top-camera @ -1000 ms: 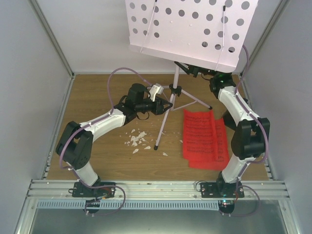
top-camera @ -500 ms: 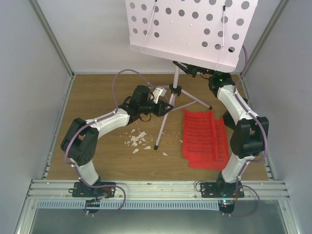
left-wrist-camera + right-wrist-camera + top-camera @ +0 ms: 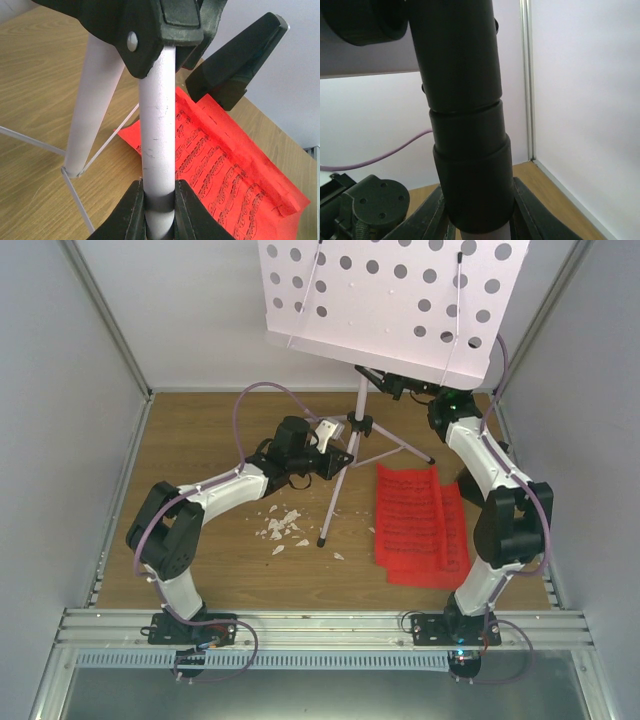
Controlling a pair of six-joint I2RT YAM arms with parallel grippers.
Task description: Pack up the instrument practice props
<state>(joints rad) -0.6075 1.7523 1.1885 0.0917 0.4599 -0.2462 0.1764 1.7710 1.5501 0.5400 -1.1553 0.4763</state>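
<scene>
The white music stand (image 3: 390, 300) stands at the back of the wooden table, its hole-dotted tray high above its tripod legs. My left gripper (image 3: 340, 458) is shut on a white leg of the stand (image 3: 157, 140), with a finger (image 3: 131, 215) on each side. My right gripper (image 3: 395, 383) is shut on the stand's black collar (image 3: 470, 165) just under the tray. The red sheets of music (image 3: 420, 525) lie flat to the right of the legs; they also show in the left wrist view (image 3: 230, 170). The black metronome (image 3: 235, 65) sits beyond them, mostly hidden behind my right arm (image 3: 466, 486).
Small white crumbs (image 3: 282, 528) lie scattered left of the front leg's foot. Pale walls close in the table on the left, back and right. A metal rail (image 3: 320, 625) runs along the near edge by the arm bases.
My left arm's elbow has swung right and forward, and its wrist has turned a little at the leg. The stand, the sheets and my right arm have not moved.
</scene>
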